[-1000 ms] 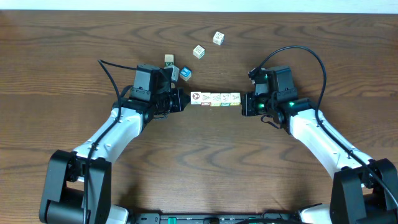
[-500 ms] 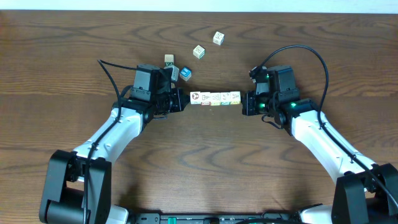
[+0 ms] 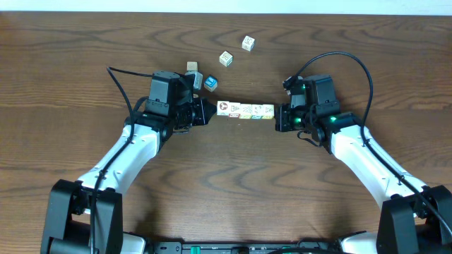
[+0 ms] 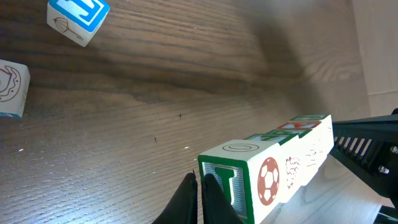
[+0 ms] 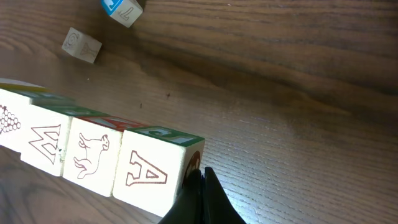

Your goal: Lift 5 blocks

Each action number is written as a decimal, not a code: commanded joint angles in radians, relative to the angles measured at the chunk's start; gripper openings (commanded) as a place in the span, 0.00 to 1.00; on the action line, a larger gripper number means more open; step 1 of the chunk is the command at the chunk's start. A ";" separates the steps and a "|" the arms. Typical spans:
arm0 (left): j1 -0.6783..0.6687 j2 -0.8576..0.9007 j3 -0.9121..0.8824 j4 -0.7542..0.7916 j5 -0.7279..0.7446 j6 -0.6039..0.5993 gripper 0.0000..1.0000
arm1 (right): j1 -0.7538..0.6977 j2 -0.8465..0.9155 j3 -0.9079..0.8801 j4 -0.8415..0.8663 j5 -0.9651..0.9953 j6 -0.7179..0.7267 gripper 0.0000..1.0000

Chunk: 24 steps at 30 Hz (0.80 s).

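Several cream-white blocks form one tight row pinched end to end between my two grippers. My left gripper is shut, and its closed tips press the green-framed end face. My right gripper is also shut and pushes against the end of the block printed with a red A. Nothing sits between either pair of fingers. The row seems to hang well above the wood, with a shadow under it. My closed left gripper and right gripper each meet the row at the bottom of their wrist view.
Loose cubes lie beyond the row: a blue-topped cube, a white cube with teal edges, a pale cube, and two more farther back. Black cables loop over both arms.
The left arm has shifted slightly, but the left end of the row has hardly moved. Both grippers stay shut against the row's ends.
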 commanded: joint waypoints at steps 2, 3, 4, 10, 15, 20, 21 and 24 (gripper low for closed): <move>-0.051 -0.013 0.037 0.012 0.153 -0.010 0.07 | 0.045 -0.045 0.029 0.017 -0.224 0.013 0.01; -0.051 -0.013 0.037 0.012 0.153 -0.010 0.07 | 0.045 -0.052 0.029 0.017 -0.223 0.013 0.01; -0.051 -0.013 0.037 0.012 0.153 -0.010 0.07 | 0.045 -0.060 0.029 0.017 -0.223 0.013 0.01; -0.051 -0.013 0.037 0.012 0.153 -0.010 0.07 | 0.045 -0.093 0.029 0.018 -0.223 0.013 0.01; -0.051 -0.013 0.037 0.012 0.153 -0.010 0.07 | 0.045 -0.095 0.029 0.013 -0.223 0.013 0.01; -0.051 -0.014 0.037 0.013 0.153 -0.032 0.07 | 0.045 -0.095 0.030 0.012 -0.223 0.013 0.01; -0.051 -0.015 0.037 0.013 0.153 -0.032 0.07 | 0.045 -0.095 0.030 0.013 -0.222 0.012 0.01; -0.051 -0.019 0.037 0.012 0.153 -0.032 0.07 | 0.045 -0.095 0.030 0.008 -0.206 0.012 0.01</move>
